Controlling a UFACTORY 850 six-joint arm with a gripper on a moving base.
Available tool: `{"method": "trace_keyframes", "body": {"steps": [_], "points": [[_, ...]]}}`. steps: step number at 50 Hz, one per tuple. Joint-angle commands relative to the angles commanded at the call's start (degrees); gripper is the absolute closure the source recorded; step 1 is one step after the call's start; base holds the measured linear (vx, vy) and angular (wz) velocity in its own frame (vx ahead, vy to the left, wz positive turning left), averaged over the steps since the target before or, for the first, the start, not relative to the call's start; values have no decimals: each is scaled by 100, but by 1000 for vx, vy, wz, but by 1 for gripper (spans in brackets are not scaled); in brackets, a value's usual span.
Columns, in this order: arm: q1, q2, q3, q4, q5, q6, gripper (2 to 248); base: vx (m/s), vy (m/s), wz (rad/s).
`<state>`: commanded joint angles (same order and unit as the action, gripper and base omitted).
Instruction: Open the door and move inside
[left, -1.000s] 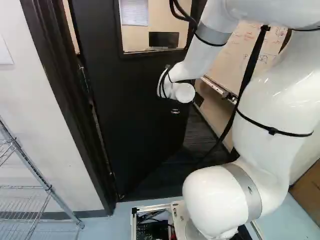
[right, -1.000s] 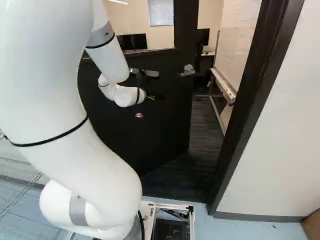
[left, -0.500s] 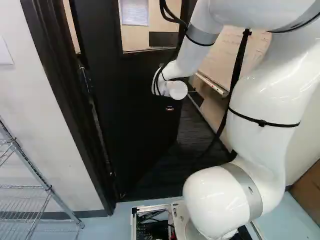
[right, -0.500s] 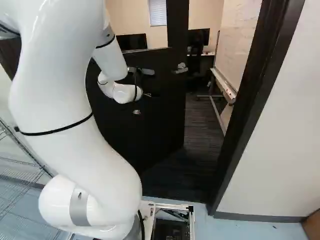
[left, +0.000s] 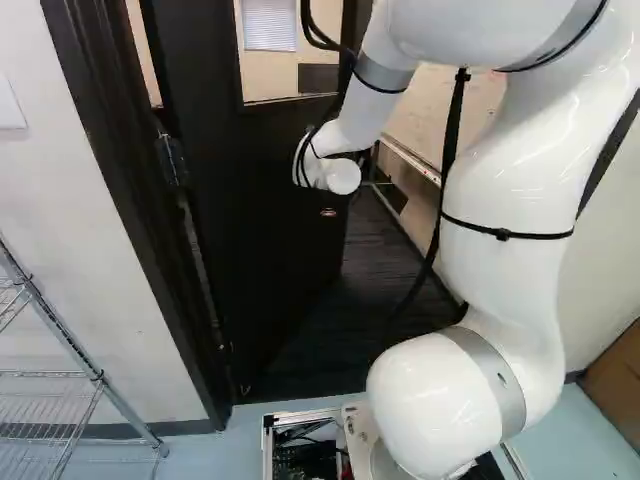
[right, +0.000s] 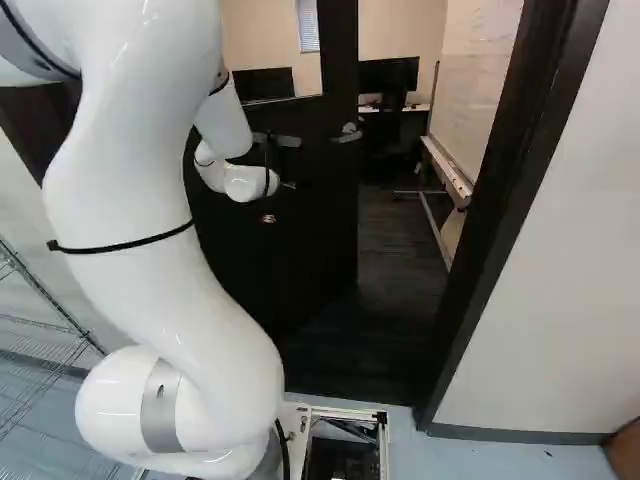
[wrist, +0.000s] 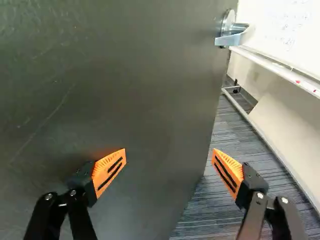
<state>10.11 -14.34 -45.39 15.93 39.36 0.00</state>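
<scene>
The dark door (right: 310, 230) stands ajar, swung inward away from the base, with a gap at its free edge. About halfway up its face, below and to one side of the lever handle (right: 348, 133), is my gripper (right: 268, 218), mostly lost against the dark surface. In the wrist view the gripper (wrist: 169, 162) is open, holding nothing: one finger is close to or against the door face (wrist: 125, 100), the other reaches past the free edge over the carpet. Whether the finger touches cannot be told. The handle (wrist: 231, 32) sits beyond the fingers, not gripped.
Door frame (right: 500, 210) stands at the opening's right side, the hinge-side frame (left: 130, 200) at its left. Inside are a wheeled whiteboard (right: 480, 100), a chair and monitors (right: 388, 75). A wire shelf (left: 75, 345) is left of the base; a brown box (left: 612, 375) is at right.
The door has swung farther inward and the gap at its free edge has widened. My arm has moved along with it, toward the hinge side. The base has not moved.
</scene>
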Motion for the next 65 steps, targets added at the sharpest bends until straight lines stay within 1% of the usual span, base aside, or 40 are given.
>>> {"method": "trace_keyframes", "body": {"steps": [45,65], "points": [[457,-884,-1061,-1,0,0,3,0,0,0],[684,-1265,-1540,-106,0,0,3,0,0,0]]}}
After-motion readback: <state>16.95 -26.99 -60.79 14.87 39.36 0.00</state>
